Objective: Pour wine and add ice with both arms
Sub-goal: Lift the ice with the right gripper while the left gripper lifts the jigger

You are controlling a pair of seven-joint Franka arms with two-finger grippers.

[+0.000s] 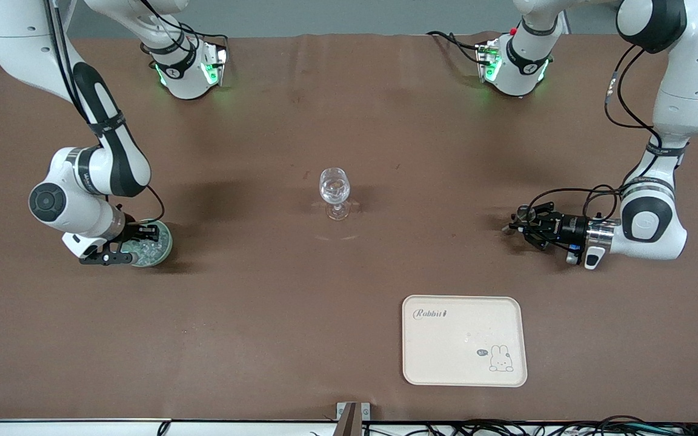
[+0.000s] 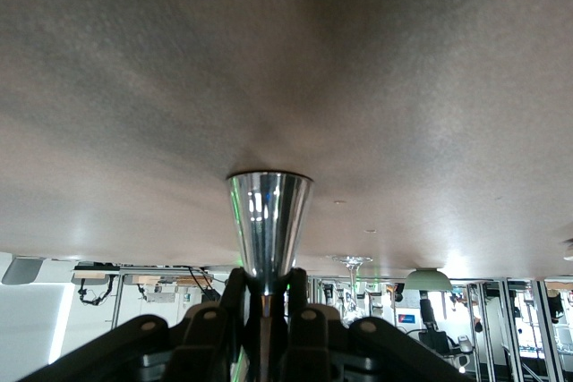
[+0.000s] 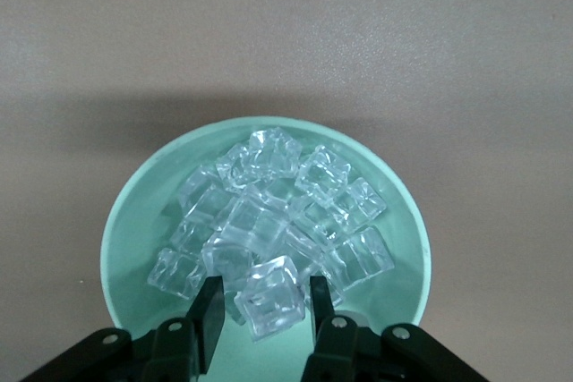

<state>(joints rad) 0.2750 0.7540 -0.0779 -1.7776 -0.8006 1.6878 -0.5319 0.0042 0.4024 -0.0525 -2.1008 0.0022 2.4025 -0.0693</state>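
Observation:
A mint-green bowl (image 3: 115,237) holds a heap of clear ice (image 3: 269,194) near the right arm's end of the table (image 1: 161,251). My right gripper (image 3: 264,284) reaches down into it (image 1: 142,237), open, with one ice cube (image 3: 279,300) between its fingers and a thin gap on each side. Toward the left arm's end, my left gripper (image 1: 521,227) lies low and level, shut on the waist of a shiny metal cone cup (image 2: 269,221) whose wide end meets the cloth. A clear stemmed glass (image 1: 334,191) stands mid-table. No wine shows; the cup's inside is hidden.
A cream tray (image 1: 464,363) with a rabbit print lies nearer the front camera than the glass, toward the left arm's end. Brown cloth (image 1: 252,303) covers the whole table. Both arm bases (image 1: 188,66) stand along the edge farthest from the camera.

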